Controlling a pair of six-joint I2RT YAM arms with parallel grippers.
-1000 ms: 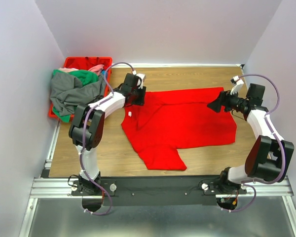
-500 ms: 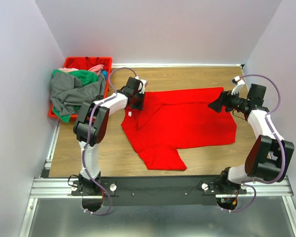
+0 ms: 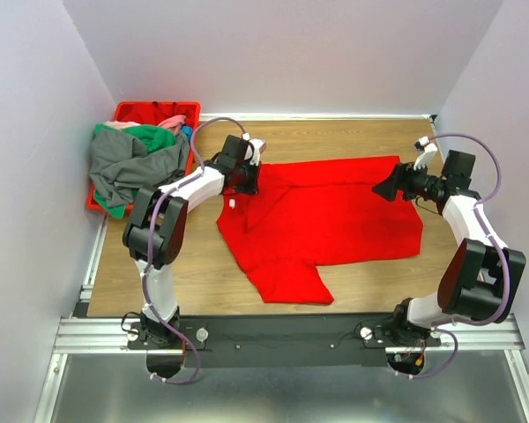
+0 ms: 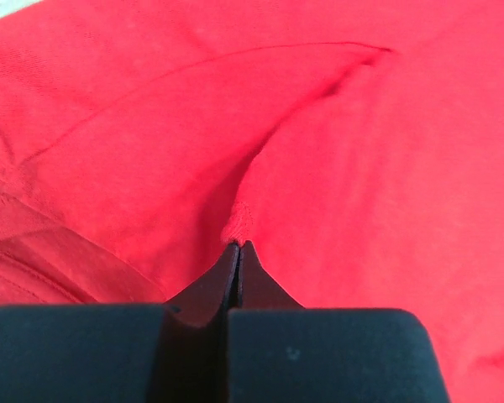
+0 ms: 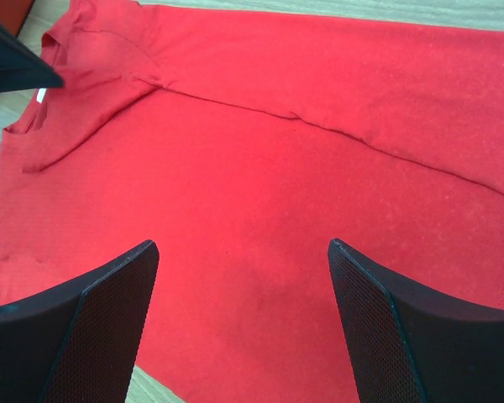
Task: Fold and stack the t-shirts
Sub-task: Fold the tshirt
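Note:
A bright red t-shirt (image 3: 326, 220) lies spread on the wooden table, its white neck label (image 3: 233, 204) at the left. My left gripper (image 3: 249, 181) sits at the shirt's far left shoulder and is shut, with a small pucker of red cloth (image 4: 238, 220) pinched at its tips (image 4: 238, 245). Over the shirt's right end my right gripper (image 3: 381, 189) stands open, and only flat red cloth (image 5: 260, 193) shows between its fingers (image 5: 242, 243). Grey, green and pink t-shirts (image 3: 132, 163) are heaped over the crate.
A red plastic crate (image 3: 154, 110) stands at the table's far left corner, and the heaped shirts spill over its front edge. White walls close in the table at the back and both sides. Bare wood (image 3: 335, 141) shows beyond the red shirt.
My left gripper's jaws have come together on the red cloth at the shoulder, and its wrist shifted slightly. The right arm has not moved.

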